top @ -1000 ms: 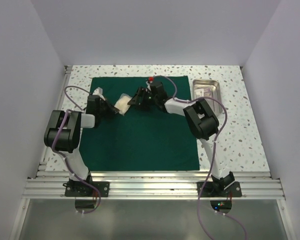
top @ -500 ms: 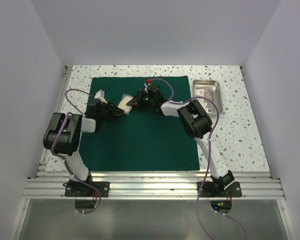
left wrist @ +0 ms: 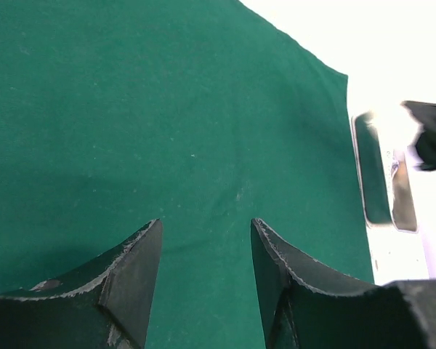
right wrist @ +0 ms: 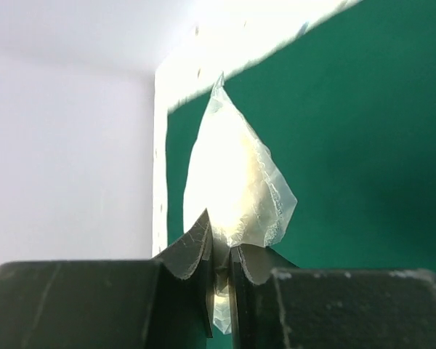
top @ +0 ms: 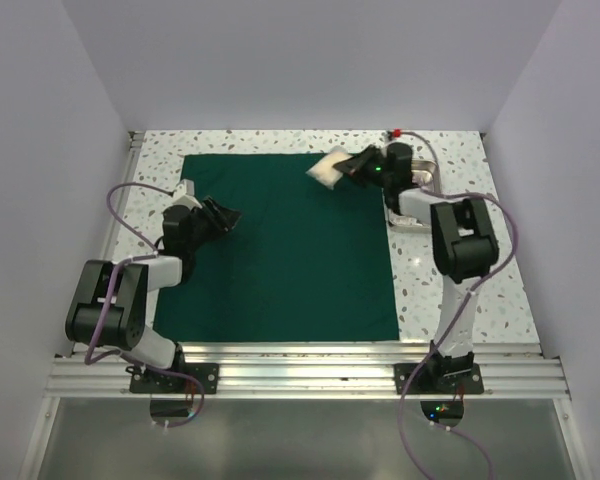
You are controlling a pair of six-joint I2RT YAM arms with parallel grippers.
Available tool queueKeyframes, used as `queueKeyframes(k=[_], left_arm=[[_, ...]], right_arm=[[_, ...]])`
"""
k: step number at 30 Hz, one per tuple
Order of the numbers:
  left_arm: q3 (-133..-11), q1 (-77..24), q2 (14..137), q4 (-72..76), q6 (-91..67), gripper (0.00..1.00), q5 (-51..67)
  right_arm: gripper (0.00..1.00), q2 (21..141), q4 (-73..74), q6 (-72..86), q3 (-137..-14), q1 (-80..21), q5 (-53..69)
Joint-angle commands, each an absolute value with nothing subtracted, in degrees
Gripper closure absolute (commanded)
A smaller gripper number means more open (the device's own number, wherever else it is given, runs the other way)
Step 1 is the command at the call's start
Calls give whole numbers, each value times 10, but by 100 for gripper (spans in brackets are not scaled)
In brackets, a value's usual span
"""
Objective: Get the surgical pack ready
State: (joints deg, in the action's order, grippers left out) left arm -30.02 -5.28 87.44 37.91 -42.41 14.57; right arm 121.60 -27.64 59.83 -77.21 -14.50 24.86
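Surgical pack [top: 280, 270] lay flat as a green sheet. Above its far right corner the right gripper [top: 348, 169] pinched a clear pouch [top: 327, 168]. Over its left side the left gripper [top: 226, 215] stood spread.

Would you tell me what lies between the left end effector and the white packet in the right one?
Only bare green sheet separates the left end effector from the packet; the top external view shows nothing lying on that stretch.
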Motion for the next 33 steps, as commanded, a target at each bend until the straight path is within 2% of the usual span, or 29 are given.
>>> queueKeyframes(k=[1, 5, 11, 21, 27, 33], left_arm=[[-301, -54, 887, 417, -419, 44, 151], [-301, -54, 890, 421, -424, 44, 157], [-296, -54, 883, 420, -424, 44, 159], [-301, -57, 903, 425, -437, 44, 172], [-304, -58, 903, 419, -436, 44, 171], [-307, -59, 908, 418, -438, 44, 175]], right_arm=[[88, 1135, -294, 578, -719, -67, 261], [88, 1091, -266, 563, -678, 24, 263], [88, 1061, -205, 541, -649, 92, 251], [86, 940, -194, 543, -495, 98, 131], [79, 905, -174, 533, -470, 97, 76], [81, 925, -205, 547, -465, 98, 50]])
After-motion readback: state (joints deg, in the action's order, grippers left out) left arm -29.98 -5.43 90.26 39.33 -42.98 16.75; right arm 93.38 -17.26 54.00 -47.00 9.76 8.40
